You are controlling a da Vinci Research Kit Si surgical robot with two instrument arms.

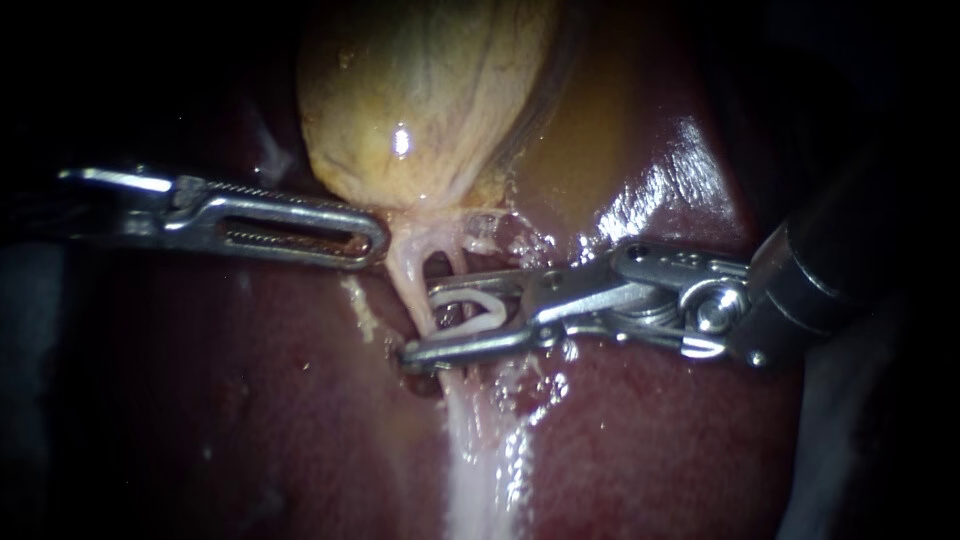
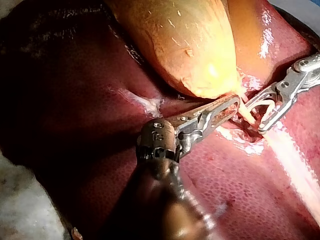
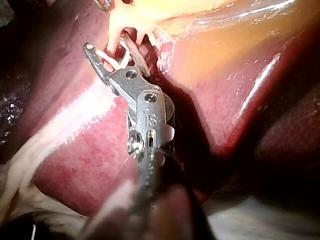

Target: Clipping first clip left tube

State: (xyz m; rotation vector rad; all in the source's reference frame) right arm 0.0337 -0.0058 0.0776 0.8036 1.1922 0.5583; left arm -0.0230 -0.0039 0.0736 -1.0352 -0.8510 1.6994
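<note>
My right instrument (image 1: 420,325) comes in from the right with its jaws standing wide apart. They carry a white clip (image 1: 497,308) between them, its legs lying along both jaws. The jaws straddle the left tube (image 1: 405,275), which runs down from the neck of the gallbladder (image 1: 420,90). The upper jaw lies behind the tube, and the lower jaw's tip pokes just past its left edge, close over the liver (image 1: 250,400). The clip's open ends sit at the tube.

The right tube (image 1: 457,262) is just beside the left one, with a small dark window between them, and it passes behind the upper jaw.

My left instrument (image 1: 378,240) lies level from the left, its jaws together and its tip touching the pale tissue at the top of the left tube. I cannot tell whether it pinches any. A narrow gap separates it from my right instrument's upper jaw.

Left of the tube there is bare liver with open room. A pale band (image 1: 480,460) runs downward below the jaws.
</note>
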